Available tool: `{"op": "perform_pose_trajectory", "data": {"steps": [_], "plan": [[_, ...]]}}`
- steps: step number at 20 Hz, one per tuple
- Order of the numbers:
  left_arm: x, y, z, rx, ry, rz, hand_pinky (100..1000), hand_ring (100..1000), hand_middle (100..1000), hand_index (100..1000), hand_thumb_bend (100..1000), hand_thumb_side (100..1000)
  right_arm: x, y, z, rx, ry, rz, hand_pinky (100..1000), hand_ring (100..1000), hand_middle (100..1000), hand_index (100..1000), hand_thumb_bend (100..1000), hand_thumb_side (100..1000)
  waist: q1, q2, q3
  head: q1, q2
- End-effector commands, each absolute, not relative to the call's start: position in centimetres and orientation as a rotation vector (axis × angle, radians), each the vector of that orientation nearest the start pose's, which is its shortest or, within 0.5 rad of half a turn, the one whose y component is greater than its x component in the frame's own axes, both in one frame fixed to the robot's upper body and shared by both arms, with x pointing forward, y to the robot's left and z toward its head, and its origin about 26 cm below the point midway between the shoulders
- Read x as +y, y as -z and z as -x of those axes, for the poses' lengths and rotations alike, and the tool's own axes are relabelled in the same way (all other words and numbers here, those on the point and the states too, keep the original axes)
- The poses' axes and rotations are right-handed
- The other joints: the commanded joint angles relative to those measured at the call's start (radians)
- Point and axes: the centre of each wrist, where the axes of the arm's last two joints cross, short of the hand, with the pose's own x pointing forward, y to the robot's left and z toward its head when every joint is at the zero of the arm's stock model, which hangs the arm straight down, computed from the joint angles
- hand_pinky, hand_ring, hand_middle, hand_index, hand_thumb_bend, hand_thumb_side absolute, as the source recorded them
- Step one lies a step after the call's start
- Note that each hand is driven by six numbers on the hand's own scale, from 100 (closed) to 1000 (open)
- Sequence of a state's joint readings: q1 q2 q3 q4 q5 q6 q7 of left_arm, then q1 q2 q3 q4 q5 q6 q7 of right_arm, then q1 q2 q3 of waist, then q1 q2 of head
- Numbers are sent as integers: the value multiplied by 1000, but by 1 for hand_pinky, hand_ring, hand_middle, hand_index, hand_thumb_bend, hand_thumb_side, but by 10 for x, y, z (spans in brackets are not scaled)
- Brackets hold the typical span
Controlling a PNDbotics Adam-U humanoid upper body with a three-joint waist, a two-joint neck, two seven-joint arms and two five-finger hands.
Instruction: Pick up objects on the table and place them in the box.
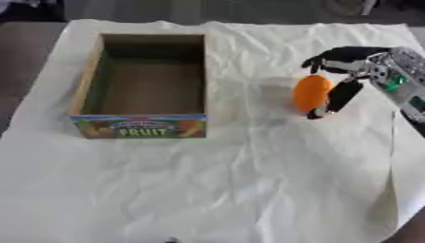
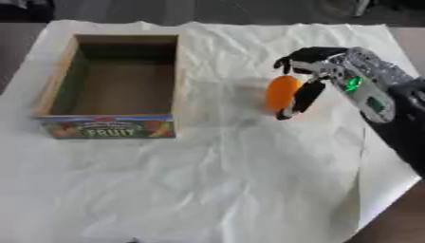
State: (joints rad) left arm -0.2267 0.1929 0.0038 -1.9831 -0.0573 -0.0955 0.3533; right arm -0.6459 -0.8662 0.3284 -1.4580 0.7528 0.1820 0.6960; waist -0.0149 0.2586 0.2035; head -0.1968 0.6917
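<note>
An orange, egg-shaped fruit (image 1: 310,93) rests on the white cloth, right of centre. My right hand (image 1: 347,71) comes in from the right edge, its black fingers curled over the fruit's top and its thumb down the fruit's right side. A wooden box (image 1: 87,78) with a colourful "FRUIT" label on its front wall stands at the upper left, apart from the fruit. Nothing shows inside it. My left hand is in neither view.
A crumpled white cloth (image 1: 249,180) covers the table, its right edge lying near my forearm (image 2: 382,102). Dark table surface shows at the left edge and the lower right corner.
</note>
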Motion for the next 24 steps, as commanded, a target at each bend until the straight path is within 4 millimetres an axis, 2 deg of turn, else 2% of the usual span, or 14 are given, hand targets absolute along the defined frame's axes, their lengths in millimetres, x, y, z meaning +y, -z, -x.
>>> {"op": "perform_pose_trajectory", "data": {"steps": [1,6,9,12,15,17,19,24], "plan": [[247,-172,-293,-2339,-119,-301,321,703,850,714,100,753,-340,-239,-388,-897,-1545,1028,877,901,806,970,546,390,0,-14,0,-1,-9],[248,-171,-293,-2337,-121,-303,321,703,851,714,100,753,-341,-239,-390,-894,-1535,1046,866,885,756,924,455,411,0,-14,-2,0,-6],[247,-171,-293,-2336,-120,-301,321,703,850,714,100,753,-340,-239,-390,-897,-1528,1059,855,872,713,873,390,393,-1,-14,-2,0,-7],[247,-171,-293,-2339,-122,-300,321,702,849,713,100,753,-340,-236,-391,-888,-1536,1059,851,869,688,852,382,370,-1,-14,0,1,-7],[247,-172,-293,-2340,-124,-300,322,702,849,712,100,752,-340,-234,-392,-879,-1547,1053,842,855,646,775,297,350,-1,-13,2,1,-8],[247,-172,-293,-2342,-124,-299,322,701,849,712,100,752,-340,-234,-392,-883,-1546,1056,835,844,625,730,196,309,-1,-13,2,2,-7],[247,-172,-293,-2342,-124,-298,321,701,849,712,100,751,-339,-235,-392,-894,-1543,1062,833,843,646,728,108,258,-2,-13,2,3,-7],[247,-172,-293,-2341,-122,-297,319,700,848,711,100,752,-335,-240,-390,-958,-1497,1076,817,814,613,695,100,146,-3,-13,1,5,-7]]}}
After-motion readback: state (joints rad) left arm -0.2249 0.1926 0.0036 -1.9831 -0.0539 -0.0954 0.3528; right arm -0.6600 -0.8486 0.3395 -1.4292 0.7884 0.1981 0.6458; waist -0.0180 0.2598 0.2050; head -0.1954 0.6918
